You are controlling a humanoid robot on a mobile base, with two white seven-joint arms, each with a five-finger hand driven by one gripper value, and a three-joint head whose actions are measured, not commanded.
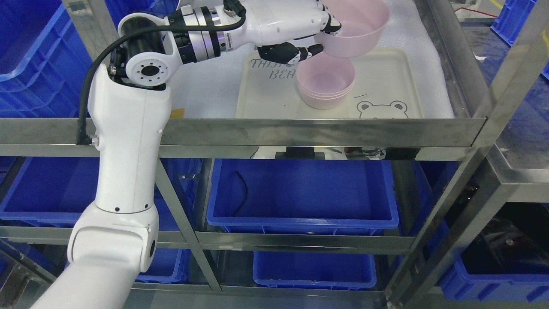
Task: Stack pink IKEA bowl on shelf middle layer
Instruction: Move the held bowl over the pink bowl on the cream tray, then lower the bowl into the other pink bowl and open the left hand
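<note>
A pink bowl [358,30] is tipped a little, up in the air just above the stack of pink bowls [326,83] on the cream bear tray [386,77].

**Tray, crates and padding around the steel shelf**

A cream tray [386,81] printed with a bear face lies on white foam padding [206,90] toward the shelf layer's right edge. Below the front rail, a blue plastic crate [300,223] holds a loose black cable [242,193]. Another blue crate [313,270] sits lower down, and more blue crates [30,51] stand beyond the shelf's left edge.
</note>
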